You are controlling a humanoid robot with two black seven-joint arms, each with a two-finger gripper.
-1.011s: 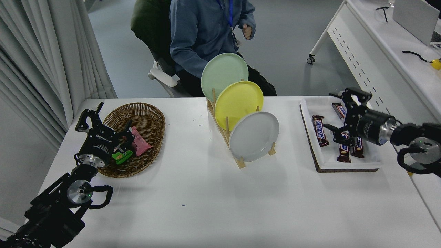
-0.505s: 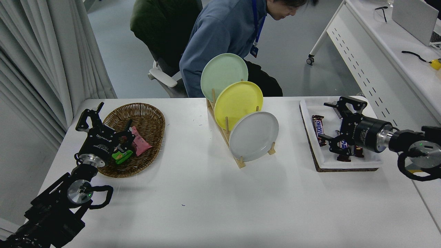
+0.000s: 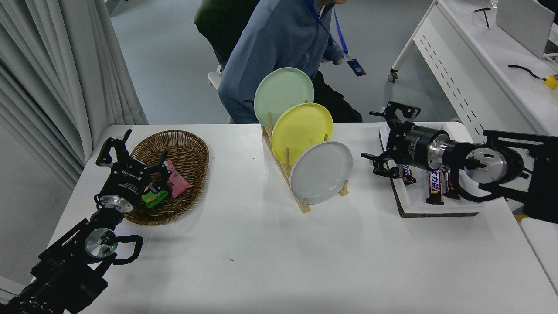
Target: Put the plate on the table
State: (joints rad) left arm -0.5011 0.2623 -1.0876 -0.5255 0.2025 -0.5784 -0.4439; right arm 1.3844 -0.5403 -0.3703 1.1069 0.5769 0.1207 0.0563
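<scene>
Frontmost in the rack (image 3: 285, 174), plate (image 3: 321, 172) stands on edge with yellow plate (image 3: 301, 131) and green plate (image 3: 283, 94) behind, right gripper (image 3: 378, 140) fingers apart, empty, just right of it above tray (image 3: 407, 205) of bars, basket (image 3: 174, 174) far left by parked left gripper (image 3: 130, 159), also spread.
</scene>
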